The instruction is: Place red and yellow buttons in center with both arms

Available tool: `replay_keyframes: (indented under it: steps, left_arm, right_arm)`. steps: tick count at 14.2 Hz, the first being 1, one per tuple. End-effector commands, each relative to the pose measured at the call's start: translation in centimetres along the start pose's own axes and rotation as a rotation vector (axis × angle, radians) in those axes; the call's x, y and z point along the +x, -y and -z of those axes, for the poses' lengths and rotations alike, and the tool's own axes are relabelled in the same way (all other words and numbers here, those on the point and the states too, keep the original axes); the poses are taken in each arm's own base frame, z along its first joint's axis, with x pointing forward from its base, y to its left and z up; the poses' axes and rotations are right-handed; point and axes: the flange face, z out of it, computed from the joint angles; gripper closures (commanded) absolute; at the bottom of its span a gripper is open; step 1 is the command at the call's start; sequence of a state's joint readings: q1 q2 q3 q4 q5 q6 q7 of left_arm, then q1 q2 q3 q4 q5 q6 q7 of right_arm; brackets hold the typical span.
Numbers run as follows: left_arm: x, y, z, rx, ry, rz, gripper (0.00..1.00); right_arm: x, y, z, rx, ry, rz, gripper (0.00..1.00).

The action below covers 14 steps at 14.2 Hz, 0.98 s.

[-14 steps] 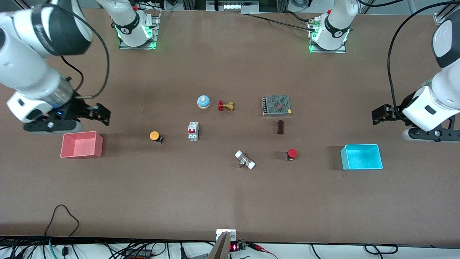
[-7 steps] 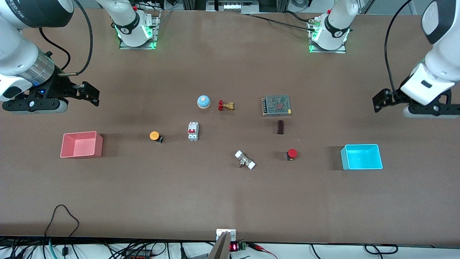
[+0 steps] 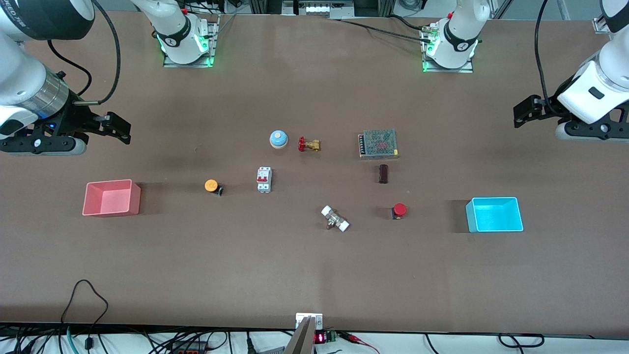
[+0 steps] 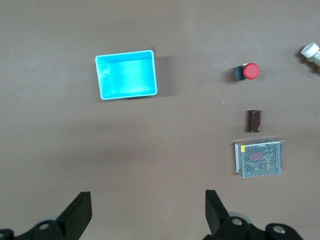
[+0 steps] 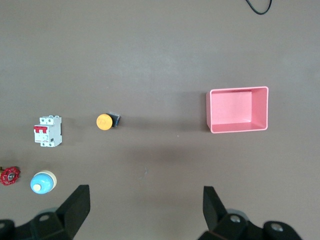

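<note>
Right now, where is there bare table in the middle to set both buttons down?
Bare patch: between breaker, white fitting, dark block and brass valve. Crowded around bell and mesh box. Yellow button and red button lie outside it.

a robotics lab — two white arms (image 3: 29,64) bolted on metal base plates (image 3: 189,54) with green status lights at the top of the frame, over a wide brown desk (image 3: 314,275). cables (image 3: 83,305) trail along the bottom edge beside a small red digital readout (image 3: 320,338) — electrical parts like a circuit breaker (image 3: 264,179) and a mesh-cased power supply (image 3: 378,143) sit mid-frame.
</note>
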State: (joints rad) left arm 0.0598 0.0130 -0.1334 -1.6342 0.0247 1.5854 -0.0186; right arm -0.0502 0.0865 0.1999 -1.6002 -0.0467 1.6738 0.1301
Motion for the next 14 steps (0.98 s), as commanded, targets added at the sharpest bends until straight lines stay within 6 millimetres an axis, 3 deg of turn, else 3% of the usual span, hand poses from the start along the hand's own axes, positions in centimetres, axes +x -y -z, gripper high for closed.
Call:
replay_keyframes:
  steps: [1, 6, 14]
  left_arm:
    - [1.0, 0.2, 0.4, -0.026, -0.037, -0.029, 0.0]
    - [1.0, 0.0, 0.4, -0.015, -0.039, -0.032, 0.0]
    - [0.9, -0.2, 0.4, -0.014, -0.047, -0.035, 0.0]
  right_arm:
    - [0.1, -0.1, 0.5, 0.014, 0.016, 0.017, 0.0]
    - [0.4, -1.4, 0.3, 0.011, 0.012, -0.001, 0.0]
    - [0.4, -1.0, 0.4, 0.008, 0.011, 0.003, 0.0]
